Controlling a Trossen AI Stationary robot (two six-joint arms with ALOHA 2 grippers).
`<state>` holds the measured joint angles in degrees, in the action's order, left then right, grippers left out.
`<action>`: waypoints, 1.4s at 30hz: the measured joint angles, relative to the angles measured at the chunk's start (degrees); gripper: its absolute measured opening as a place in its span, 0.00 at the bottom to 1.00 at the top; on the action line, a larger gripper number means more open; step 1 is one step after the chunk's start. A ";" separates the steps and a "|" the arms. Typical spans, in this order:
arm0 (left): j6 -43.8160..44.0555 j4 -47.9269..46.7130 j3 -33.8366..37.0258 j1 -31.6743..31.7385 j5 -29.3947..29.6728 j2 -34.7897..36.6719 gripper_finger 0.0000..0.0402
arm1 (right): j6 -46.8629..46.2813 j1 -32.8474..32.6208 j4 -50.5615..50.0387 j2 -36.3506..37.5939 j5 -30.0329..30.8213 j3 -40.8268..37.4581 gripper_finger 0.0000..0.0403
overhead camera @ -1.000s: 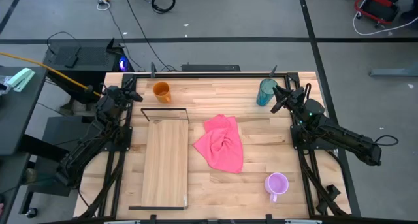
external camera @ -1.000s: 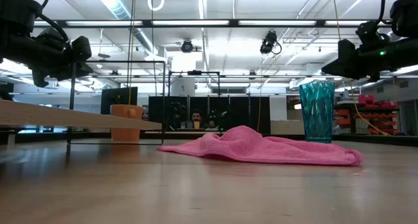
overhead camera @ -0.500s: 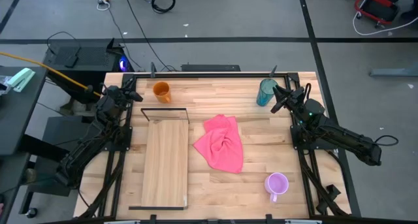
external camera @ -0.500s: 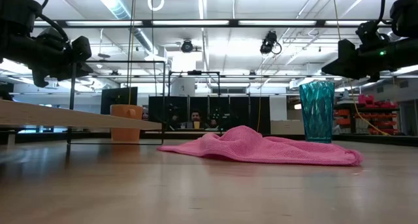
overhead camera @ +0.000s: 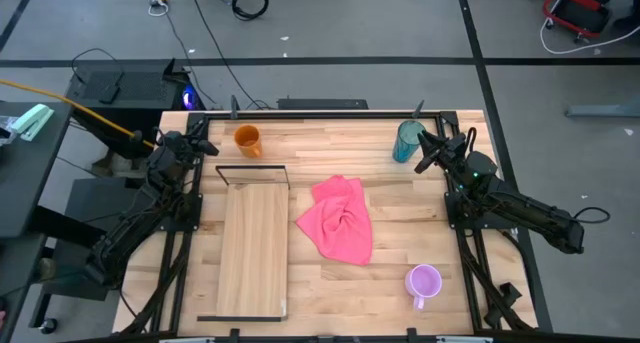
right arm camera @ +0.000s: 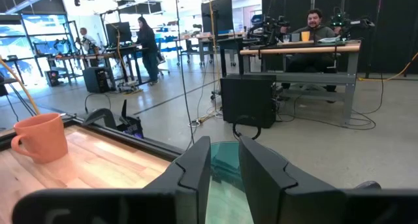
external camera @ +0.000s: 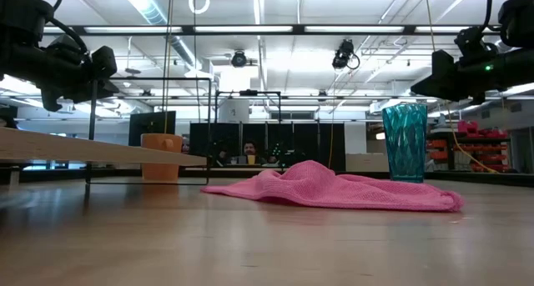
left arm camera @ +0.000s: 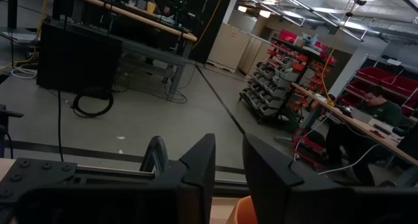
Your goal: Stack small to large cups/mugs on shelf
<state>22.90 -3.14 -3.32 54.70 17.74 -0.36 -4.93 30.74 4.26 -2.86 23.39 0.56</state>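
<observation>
Stacking not begun, I judge: shelf [overhead camera: 252, 248] bare at 8 o'clock on the counter [overhead camera: 330, 285], orange mug [overhead camera: 247, 140] at 11, teal tumbler [overhead camera: 407, 141] at 1, lilac mug [overhead camera: 424, 282] at 5; left gripper [overhead camera: 196, 143] and right gripper [overhead camera: 428, 148] hold nothing, jaws slightly apart.

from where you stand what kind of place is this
Likely a robotics lab or workshop: an open concrete floor around the table, red parts bins on racks, and people at workbenches crowded with equipment.
</observation>
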 joint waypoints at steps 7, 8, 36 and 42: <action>0.03 0.01 -0.01 0.00 0.00 0.01 0.22 | 0.00 0.00 -0.01 -0.01 -0.01 0.00 0.22; 0.00 0.01 -0.02 -0.02 0.00 0.01 0.22 | 0.00 -0.01 -0.01 0.00 0.01 0.00 0.22; 0.00 0.02 -0.02 0.00 0.00 0.02 0.21 | 0.00 0.00 -0.01 -0.01 -0.01 -0.01 0.22; 0.02 0.01 -0.01 -0.01 0.00 0.00 0.22 | 0.00 0.00 0.01 0.01 0.01 0.00 0.22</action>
<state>22.92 -3.12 -3.33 54.69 17.74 -0.36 -4.93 30.74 4.27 -2.85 23.40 0.56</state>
